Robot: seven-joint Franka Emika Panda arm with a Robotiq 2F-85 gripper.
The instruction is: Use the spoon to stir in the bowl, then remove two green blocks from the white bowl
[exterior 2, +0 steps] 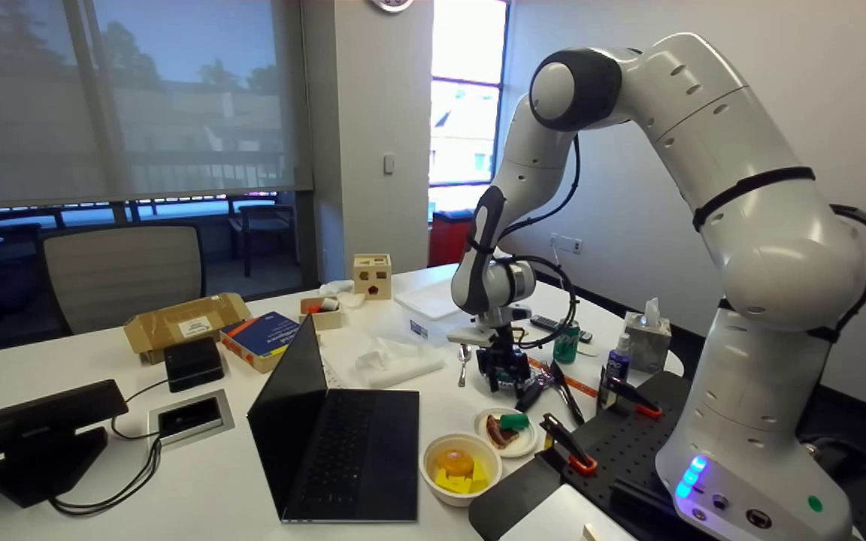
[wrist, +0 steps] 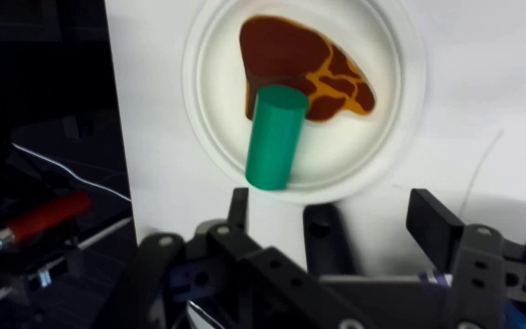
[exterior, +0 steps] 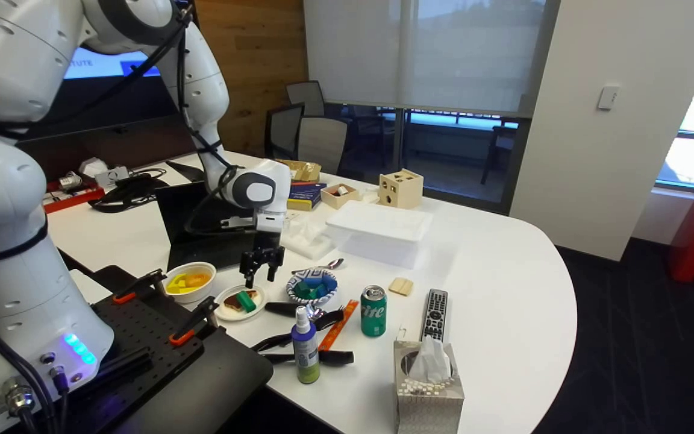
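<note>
A green cylinder block (exterior: 246,301) lies on a white plate (exterior: 221,311) with a brown meat-like piece; it also shows in the wrist view (wrist: 276,141). More green blocks (exterior: 303,292) lie with blue ones in a blue-and-white patterned bowl (exterior: 291,295). The white bowl (exterior 2: 448,497) holds yellow blocks and an orange round piece; no green shows in it. A silver spoon (exterior: 326,265) lies on the table behind the patterned bowl. My gripper (exterior: 261,279) is open and empty above the table, between plate and patterned bowl; its spread fingers show in the wrist view (wrist: 329,196).
A black-handled utensil (wrist: 324,237) lies beside the plate. Several dark-handled tools, an orange ruler (exterior: 340,325), a spray bottle (exterior: 305,349), a green can (exterior: 373,311) and a tissue box (exterior: 428,392) stand or lie nearby. A laptop (exterior 2: 361,451) and a lidded bin (exterior: 377,235) flank the area.
</note>
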